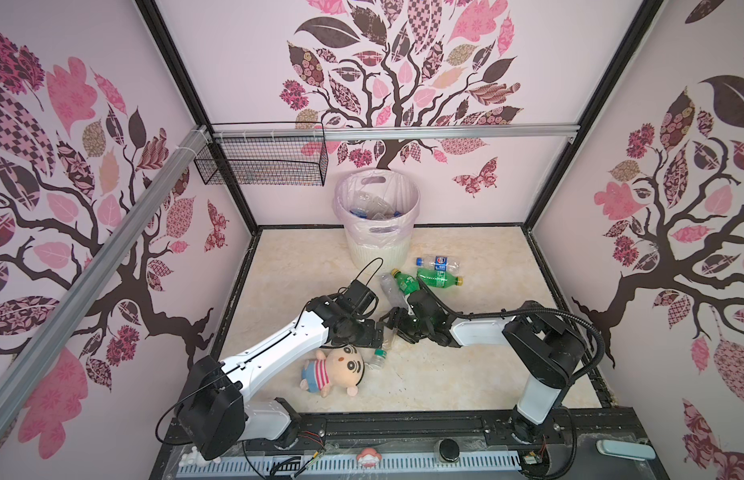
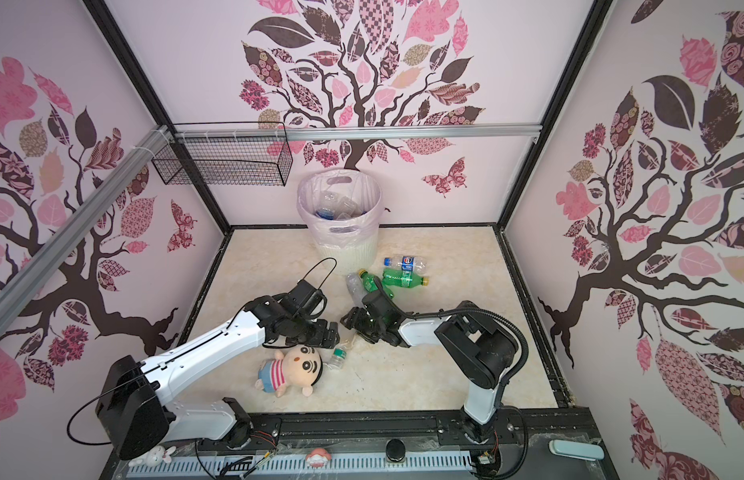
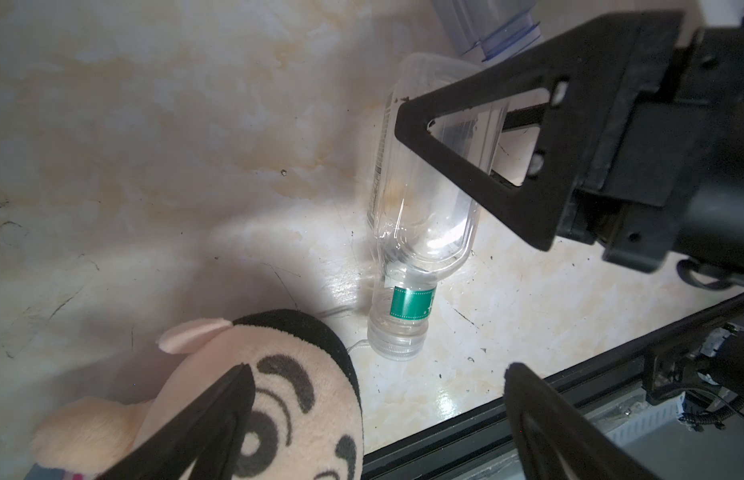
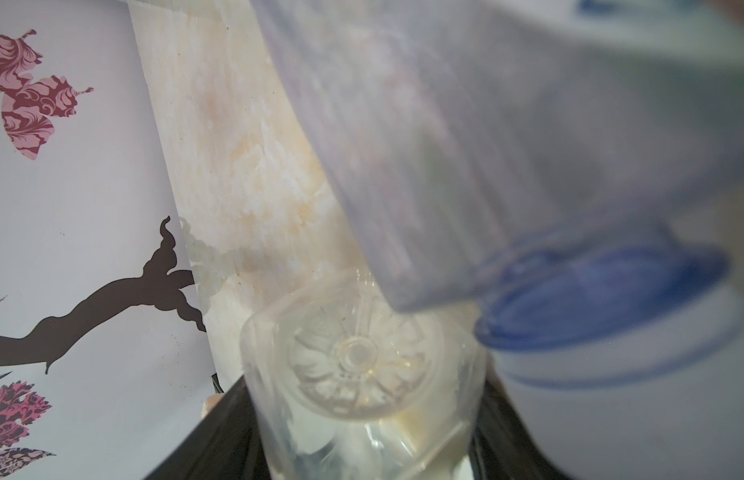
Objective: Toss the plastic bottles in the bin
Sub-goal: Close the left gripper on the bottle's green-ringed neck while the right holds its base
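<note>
1. Where the marbled bench (image 1: 466,374) meets the back wall, the bin (image 1: 376,249) is stood upright, lined with a pale pink bag. Several clear bottles (image 1: 372,208) are seen lying inside it.
2. The left arm (image 1: 279,340) is stretched to the middle of the bench. The left jaws are held wide apart and empty above the head of the plush doll (image 3: 258,395), as shown in the left wrist view.
3. The right arm (image 1: 478,332) is stretched across from the other side. The right jaws are set on either side of the base end of the green-labelled clear bottle (image 4: 358,357). They appear to press on it.
4. The plush doll, dressed in a striped shirt, is laid face up near the front edge of the bench.
5. Two green bottles (image 1: 439,278) with yellow caps, a blue-labelled bottle (image 1: 439,262) and a crumpled clear bottle (image 1: 390,289) are laid close together on the bench, just in front of the bin.
6. The green-labelled clear bottle is pointed cap-first toward the doll, with its cap just beside the doll's head.
</note>
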You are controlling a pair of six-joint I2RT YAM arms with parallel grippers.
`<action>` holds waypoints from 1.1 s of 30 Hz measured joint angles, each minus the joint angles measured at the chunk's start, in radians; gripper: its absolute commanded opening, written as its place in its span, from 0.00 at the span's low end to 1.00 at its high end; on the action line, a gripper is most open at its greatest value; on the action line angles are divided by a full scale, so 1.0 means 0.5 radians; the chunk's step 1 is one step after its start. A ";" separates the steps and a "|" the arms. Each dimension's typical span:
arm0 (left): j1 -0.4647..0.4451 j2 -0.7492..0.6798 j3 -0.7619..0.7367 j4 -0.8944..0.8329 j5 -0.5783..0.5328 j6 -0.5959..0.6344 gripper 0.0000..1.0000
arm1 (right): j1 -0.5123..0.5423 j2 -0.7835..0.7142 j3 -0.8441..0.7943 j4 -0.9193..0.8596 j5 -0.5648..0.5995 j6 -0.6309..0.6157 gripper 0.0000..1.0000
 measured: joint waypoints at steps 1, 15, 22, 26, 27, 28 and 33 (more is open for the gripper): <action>0.003 0.000 0.000 0.000 0.000 0.000 0.97 | 0.000 0.000 0.000 0.000 0.004 -0.008 0.50; 0.022 0.000 -0.011 0.001 0.001 0.007 0.97 | 0.002 -0.072 0.016 -0.125 0.087 -0.146 0.39; 0.031 -0.014 -0.011 0.010 0.002 0.014 0.97 | -0.005 -0.125 0.159 -0.271 0.122 -0.218 0.39; 0.032 -0.078 -0.011 0.031 0.005 0.021 0.97 | -0.039 -0.214 0.175 -0.333 0.129 -0.243 0.38; 0.033 -0.101 -0.011 0.048 0.012 0.027 0.97 | -0.054 -0.241 0.179 -0.359 0.128 -0.249 0.38; 0.034 -0.121 -0.011 0.069 0.021 0.036 0.97 | -0.076 -0.267 0.194 -0.397 0.128 -0.257 0.38; 0.036 -0.172 -0.009 0.186 0.108 0.065 0.95 | -0.204 -0.352 0.308 -0.527 0.129 -0.292 0.37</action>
